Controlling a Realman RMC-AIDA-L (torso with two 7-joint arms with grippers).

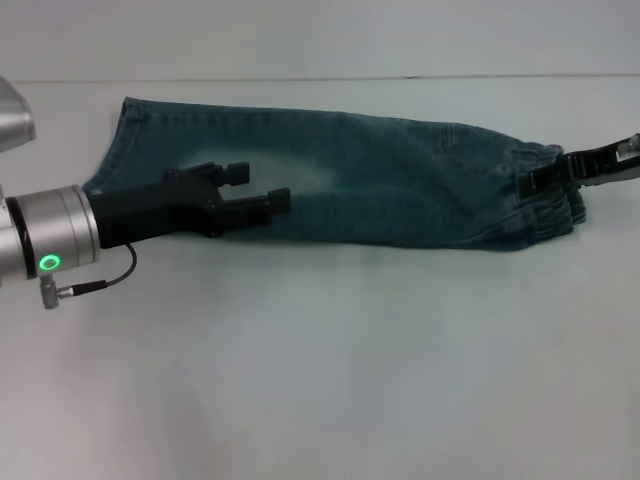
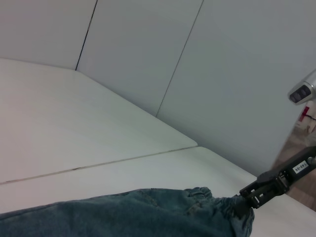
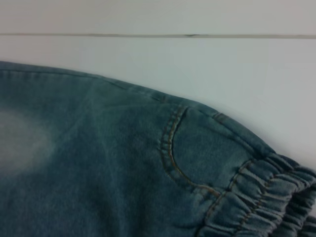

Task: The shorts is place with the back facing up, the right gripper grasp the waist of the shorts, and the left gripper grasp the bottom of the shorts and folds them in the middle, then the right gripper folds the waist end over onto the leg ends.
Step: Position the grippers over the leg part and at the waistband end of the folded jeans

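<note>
The shorts [image 1: 380,180] lie folded lengthwise as one long blue denim strip across the white table [image 1: 320,380]. Their straight leg hems [image 1: 118,135] point left and the ruffled elastic waist [image 1: 545,205] points right. My left gripper [image 1: 262,185] is over the leg half, just right of the hems, open with nothing between its fingers. My right gripper [image 1: 540,180] is at the far right, closing on the gathered waist; the left wrist view also shows this gripper [image 2: 251,197] at the waistband [image 2: 217,205]. The right wrist view shows a curved pocket seam [image 3: 170,148] and the elastic waist [image 3: 266,197], but none of its own fingers.
A thin seam [image 1: 300,78] crosses the table behind the shorts. Grey wall panels [image 2: 148,49] stand beyond the table. Bare tabletop stretches in front of the shorts. A silver arm part [image 1: 12,115] sits at the left edge.
</note>
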